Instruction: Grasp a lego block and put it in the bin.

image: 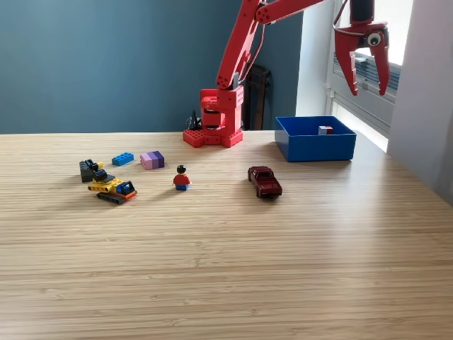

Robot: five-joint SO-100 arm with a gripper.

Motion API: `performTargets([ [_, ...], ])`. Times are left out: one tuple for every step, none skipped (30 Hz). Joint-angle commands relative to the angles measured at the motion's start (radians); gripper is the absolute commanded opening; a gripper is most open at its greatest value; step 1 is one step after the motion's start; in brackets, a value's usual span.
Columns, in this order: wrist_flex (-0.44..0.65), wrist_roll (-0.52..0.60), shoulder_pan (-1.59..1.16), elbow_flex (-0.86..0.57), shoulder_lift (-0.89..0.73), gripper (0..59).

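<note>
**Block in bin, gripper empty above**

Lego block (325,129), red and white, lies inside the blue bin (315,148) at the table's (226,269) far right in the exterior view. High above the bin, the red gripper (362,83) hangs with fingers spread, pinching nothing. A blue brick (122,159), figure (181,178) and car (265,181) sit apart.

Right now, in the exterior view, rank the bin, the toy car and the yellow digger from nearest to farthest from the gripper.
1. Bin, just below the open gripper, on the view's right.
2. Toy car, near the table's middle.
3. Yellow digger, far on the view's left.
</note>
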Motion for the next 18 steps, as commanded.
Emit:
performTargets([
  [0.043, 0.002, 0.018, -0.014, 0.035, 18.9],
  [0.043, 0.005, 0.034, -0.02, 0.035, 18.7],
  [0.043, 0.006, 0.054, -0.026, 0.035, 18.6],
  [0.043, 0.008, 0.078, -0.031, 0.035, 18.3],
  [0.041, 0.008, 0.109, -0.037, 0.035, 18.0],
  [0.041, 0.008, 0.143, -0.043, 0.035, 17.7],
  [0.041, 0.005, 0.183, -0.046, 0.034, 17.4],
  [0.041, -0.003, 0.222, -0.046, 0.032, 17.2],
  [0.041, -0.009, 0.27, -0.048, 0.026, 17.2],
  [0.041, -0.017, 0.321, -0.049, 0.025, 17.1],
  [0.041, -0.023, 0.374, -0.051, 0.023, 16.9],
  [0.041, -0.029, 0.428, -0.054, 0.021, 16.7],
  [0.041, -0.037, 0.486, -0.058, 0.021, 16.6],
  [0.041, -0.041, 0.546, -0.063, 0.021, 16.5],
  [0.041, -0.048, 0.604, -0.067, 0.02, 16.4],
  [0.041, -0.049, 0.666, -0.075, 0.02, 16.3],
  [0.041, -0.051, 0.726, -0.078, 0.02, 16.2],
  [0.041, -0.051, 0.784, -0.078, 0.02, 15.9],
])
